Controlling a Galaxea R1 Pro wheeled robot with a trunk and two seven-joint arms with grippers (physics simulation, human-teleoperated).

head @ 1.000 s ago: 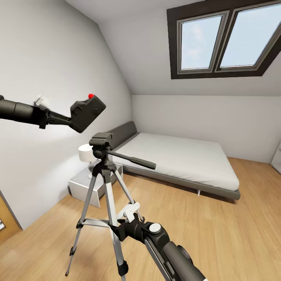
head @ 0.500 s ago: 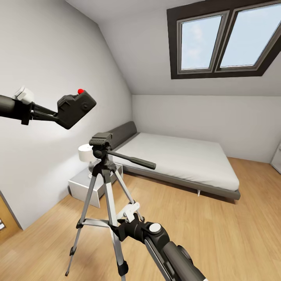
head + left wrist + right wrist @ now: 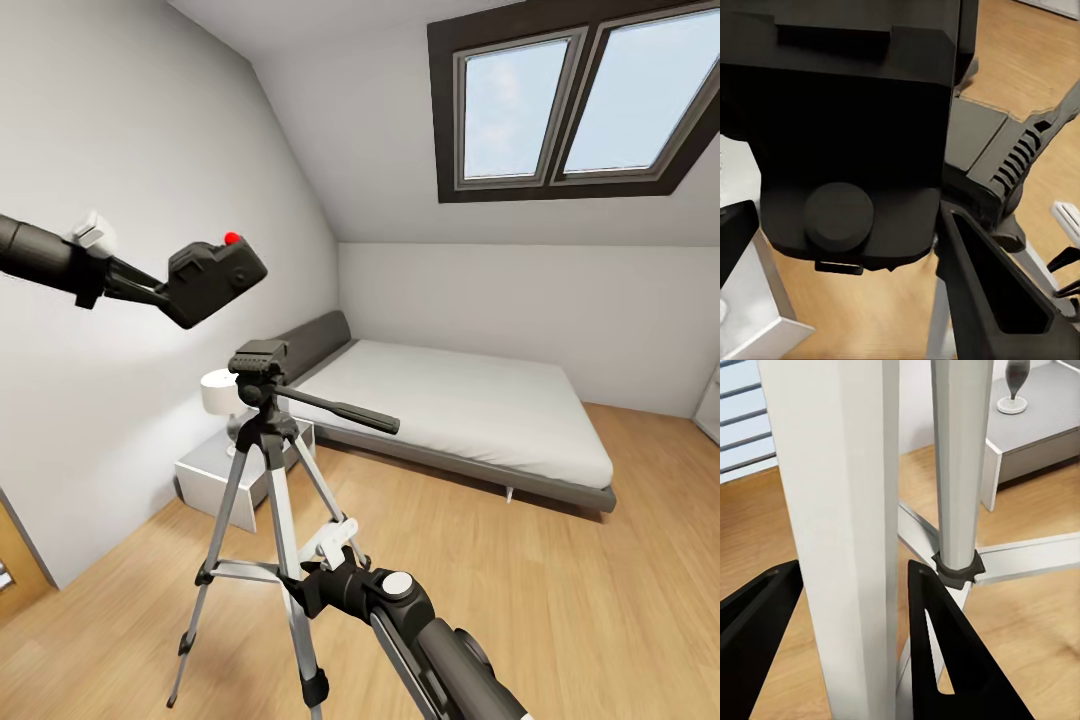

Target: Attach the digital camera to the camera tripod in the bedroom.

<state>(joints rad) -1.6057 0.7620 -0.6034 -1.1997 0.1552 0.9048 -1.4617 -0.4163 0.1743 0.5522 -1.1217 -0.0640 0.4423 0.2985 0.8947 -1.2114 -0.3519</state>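
From the head, you are bringing the left claw [image 3: 165, 290], pinching the digital camera [image 3: 215, 280], back toward the camera tripod [image 3: 262, 420] after swinging it away; it is again hanging above and beside the tripod head, not yet seated.

At the left wrist, the tripod head is in plain view just right of the camera.

At the right wrist, your right claw [image 3: 844, 637] is straddling a silver tripod leg, steadying it.

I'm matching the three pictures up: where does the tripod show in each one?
Head view: the tripod stands left of centre, its head below the camera.
Left wrist view: its head lies just beyond the camera.
Right wrist view: a silver leg runs between the right gripper's fingers.
Shared landmark: the nightstand.
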